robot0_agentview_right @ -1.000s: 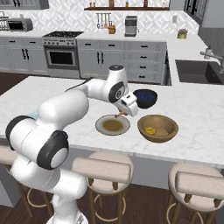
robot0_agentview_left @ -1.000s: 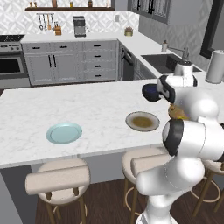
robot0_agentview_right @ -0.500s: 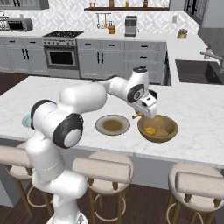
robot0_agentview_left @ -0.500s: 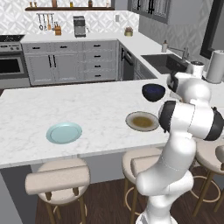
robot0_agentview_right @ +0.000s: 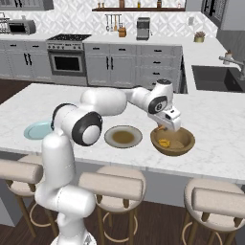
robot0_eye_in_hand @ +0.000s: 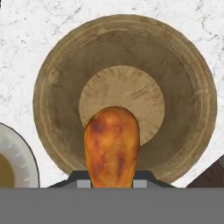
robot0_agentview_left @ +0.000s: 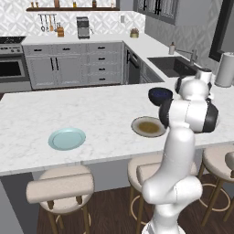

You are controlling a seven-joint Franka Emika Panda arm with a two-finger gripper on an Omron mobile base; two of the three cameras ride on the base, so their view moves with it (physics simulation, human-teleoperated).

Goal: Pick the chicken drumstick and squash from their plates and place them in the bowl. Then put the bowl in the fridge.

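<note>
My gripper (robot0_eye_in_hand: 112,179) is shut on the chicken drumstick (robot0_eye_in_hand: 112,146), orange-brown, which hangs over the near part of the wooden bowl (robot0_eye_in_hand: 183,87). In the right base view the gripper (robot0_agentview_right: 165,127) hovers just above the left rim of the bowl (robot0_agentview_right: 184,141). A yellow squash (robot0_agentview_right: 164,142) lies inside the bowl. The olive-brown plate (robot0_agentview_right: 109,136) sits just left of the bowl, bare, and its rim (robot0_eye_in_hand: 13,157) shows at the hand view's lower left. The light blue plate (robot0_agentview_left: 67,138) lies far left on the island, also bare. The fridge is out of view.
A dark blue bowl (robot0_agentview_left: 160,94) stands behind the olive-brown plate (robot0_agentview_left: 147,126). Stools (robot0_agentview_left: 59,187) line the island's near edge. A sink (robot0_agentview_left: 171,64) and a paper towel roll (robot0_agentview_left: 224,68) are on the back right counter.
The arm has swung right from above the olive-brown plate to above the wooden bowl, carrying the drumstick with it. The gripper stayed shut.
</note>
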